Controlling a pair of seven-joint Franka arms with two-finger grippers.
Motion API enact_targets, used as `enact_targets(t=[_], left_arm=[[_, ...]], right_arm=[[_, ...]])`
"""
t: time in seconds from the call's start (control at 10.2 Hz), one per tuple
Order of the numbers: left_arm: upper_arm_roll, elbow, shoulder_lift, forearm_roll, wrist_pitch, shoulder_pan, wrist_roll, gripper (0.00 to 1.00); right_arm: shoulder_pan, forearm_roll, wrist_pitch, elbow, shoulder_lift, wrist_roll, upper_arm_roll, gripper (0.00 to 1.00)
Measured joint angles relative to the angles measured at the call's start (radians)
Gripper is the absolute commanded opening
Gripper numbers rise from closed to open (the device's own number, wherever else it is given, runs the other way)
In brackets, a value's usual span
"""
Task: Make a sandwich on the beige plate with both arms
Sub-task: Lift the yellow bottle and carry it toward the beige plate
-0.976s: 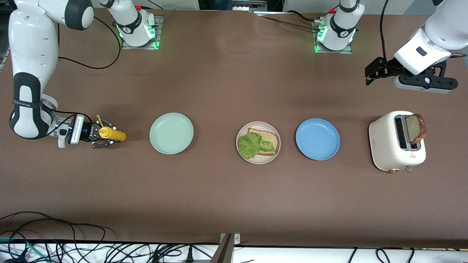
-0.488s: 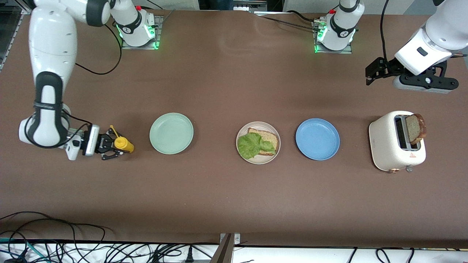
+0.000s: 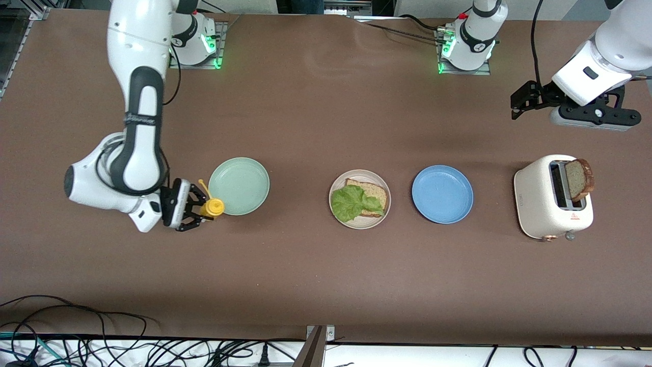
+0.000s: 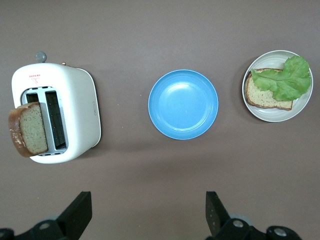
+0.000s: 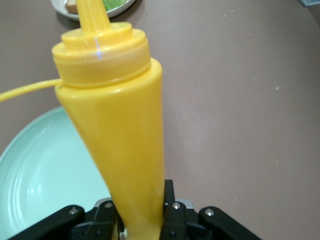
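Three plates, two bread slices showing on the table

Sitting out are a mint-green plate (image 3: 239, 185), beige plate (image 3: 382, 182), blue plate (image 3: 442, 193), one toaster (image 3: 541, 201), one lettuce leaf (image 3: 350, 202), apparently one yellow squeeze bottle (image 3: 212, 206).

1. In the right wrist view the yellow squeeze bottle (image 5: 120, 145) fills the picture, its nozzle tip cut off by the edge.
2. It hides part of the mint-green plate (image 5: 45, 175).
3. The lettuce leaf (image 3: 351, 202) covers part of the bread slice (image 3: 374, 195) underneath.
4. Toaster (image 3: 552, 199) slot swallows the lower part of its bread slice (image 3: 579, 179).
5. The left gripper's (image 4: 147, 215) fingers run off the left wrist picture's edge.
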Motion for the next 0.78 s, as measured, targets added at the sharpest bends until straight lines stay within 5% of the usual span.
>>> enact_targets(t=[0.39,0.78], left_arm=[[0.000,0.003,0.002,0.000,0.000,0.000,0.000,1.00],[0.001,0.004,0.003,0.000,0.000,0.001,0.000,1.00]], right_arm=[[0.275,-0.255,0.252,0.000,0.000,0.357,-0.039,0.00],[0.439,-0.591,0.318,-0.002,0.006,0.749,-0.041,0.00]])
